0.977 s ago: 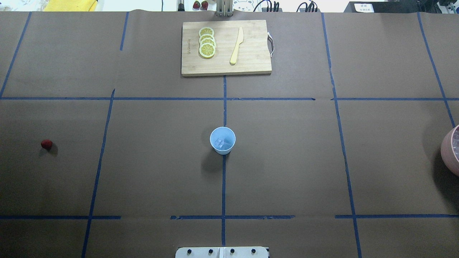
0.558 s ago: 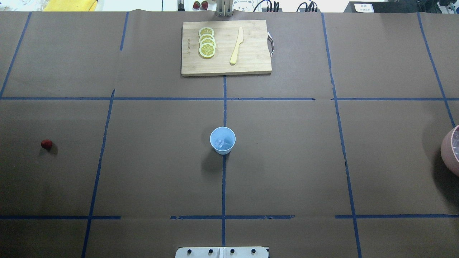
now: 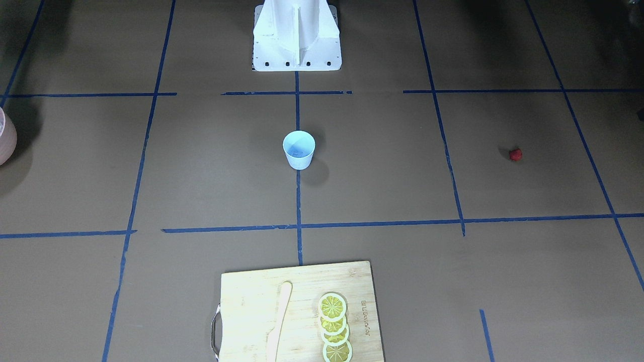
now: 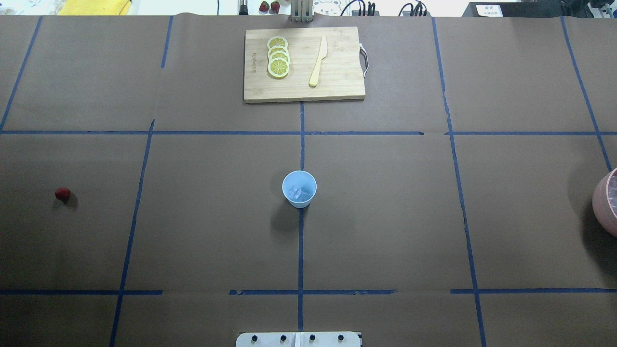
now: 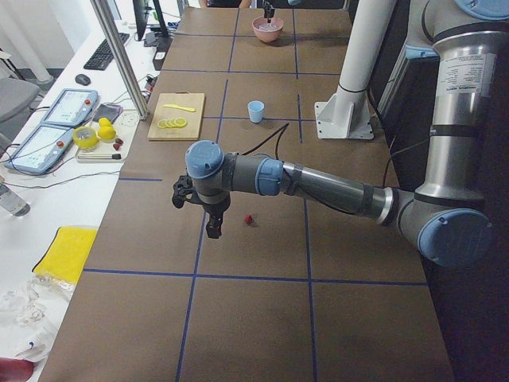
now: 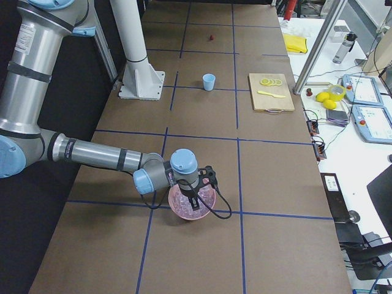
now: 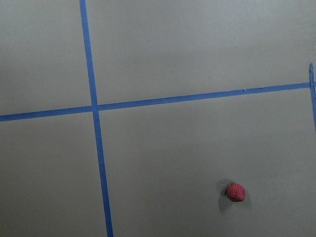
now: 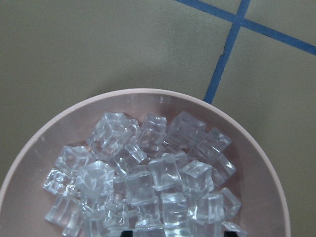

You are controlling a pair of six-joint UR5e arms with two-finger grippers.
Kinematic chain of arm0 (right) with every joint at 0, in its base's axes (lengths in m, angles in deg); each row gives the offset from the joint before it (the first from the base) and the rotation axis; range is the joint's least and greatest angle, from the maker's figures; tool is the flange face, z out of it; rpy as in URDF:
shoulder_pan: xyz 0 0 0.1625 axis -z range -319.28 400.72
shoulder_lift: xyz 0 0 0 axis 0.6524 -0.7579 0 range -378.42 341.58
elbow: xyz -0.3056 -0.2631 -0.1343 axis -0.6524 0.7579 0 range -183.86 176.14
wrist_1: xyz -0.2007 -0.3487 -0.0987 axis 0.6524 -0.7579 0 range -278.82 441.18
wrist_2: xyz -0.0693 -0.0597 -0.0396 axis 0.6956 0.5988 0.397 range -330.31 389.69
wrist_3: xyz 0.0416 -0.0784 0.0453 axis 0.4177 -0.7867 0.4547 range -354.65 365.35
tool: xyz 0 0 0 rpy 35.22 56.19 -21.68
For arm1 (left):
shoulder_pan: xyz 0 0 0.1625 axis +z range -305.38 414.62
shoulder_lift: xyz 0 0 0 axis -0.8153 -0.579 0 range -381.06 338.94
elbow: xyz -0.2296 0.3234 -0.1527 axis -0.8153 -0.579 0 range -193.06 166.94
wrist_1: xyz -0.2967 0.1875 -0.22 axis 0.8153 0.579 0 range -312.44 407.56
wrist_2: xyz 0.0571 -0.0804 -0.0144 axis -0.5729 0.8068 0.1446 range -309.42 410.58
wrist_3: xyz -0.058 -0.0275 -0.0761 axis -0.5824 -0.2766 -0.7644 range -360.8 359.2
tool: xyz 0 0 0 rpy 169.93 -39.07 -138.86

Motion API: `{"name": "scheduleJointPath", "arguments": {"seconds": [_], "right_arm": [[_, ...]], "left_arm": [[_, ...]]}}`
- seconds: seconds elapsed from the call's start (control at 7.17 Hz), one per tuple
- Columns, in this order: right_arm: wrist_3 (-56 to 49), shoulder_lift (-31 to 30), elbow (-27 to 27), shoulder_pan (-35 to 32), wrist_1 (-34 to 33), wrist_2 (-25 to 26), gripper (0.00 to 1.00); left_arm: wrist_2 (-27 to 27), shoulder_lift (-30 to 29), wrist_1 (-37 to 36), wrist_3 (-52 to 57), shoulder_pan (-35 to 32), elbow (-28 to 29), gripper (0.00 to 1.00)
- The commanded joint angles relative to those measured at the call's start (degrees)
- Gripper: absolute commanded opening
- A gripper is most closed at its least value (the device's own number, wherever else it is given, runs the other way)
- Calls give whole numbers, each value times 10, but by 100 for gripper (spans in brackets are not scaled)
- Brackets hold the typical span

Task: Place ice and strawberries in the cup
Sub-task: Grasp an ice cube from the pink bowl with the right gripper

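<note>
Overhead exterior: table (image 4: 385,217) laid out with taped squares, no arm in this view.

Left arm (image 5: 318,181) reaches out well above the table's left end. Right arm (image 6: 98,154) reaches over the pink bowl (image 8: 163,93) at the right end.

Cutting board (image 4: 337,86) with lemon slices (image 4: 278,57) and knife (image 4: 318,61) sits at the far side, not needed.

Cup (image 3: 299,161) is upright at the centre with some ice (image 4: 295,193) in it, so the ice part looks partly done. The bowl holds a heap of more cubes.

Strawberry (image 7: 236,192) lies on bare table, well apart from the cup.

Left gripper (image 5: 213,229) hangs just beside the strawberry, not over it. I cannot tell how wide it stands, and it seems to carry nothing. Right gripper (image 6: 196,203) is down at the bowl. Two dark tips at the bottom edge of its wrist view stand well apart, so it looks spread, and no cube is visibly between them.

Risks:
- The berry is tiny, round and off-centre in the left wrist view. A descent from here could clip it and roll it away, or pinch only an edge so it pops out.
- The cup is light, so a low release could tip it and spill the ice.
- The cubes are slick and piled, so a grab could slip or drag extras.
- If both arms go to the cup together they could collide.

Versus the earlier overhead frames, nothing has shifted: cup, ice, berry, board and bowl sit the same.
</note>
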Motion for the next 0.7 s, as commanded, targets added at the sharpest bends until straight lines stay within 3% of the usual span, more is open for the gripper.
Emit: {"name": "scheduleJointPath", "arguments": {"seconds": [0.0,0.56], "right_arm": [[0,1,5,11,0,0,67],[-1,1,19,17,1,0,66]], "left_arm": [[0,-1,0,0,0,0,100],[0,-1,1,0,0,1,100]]}}
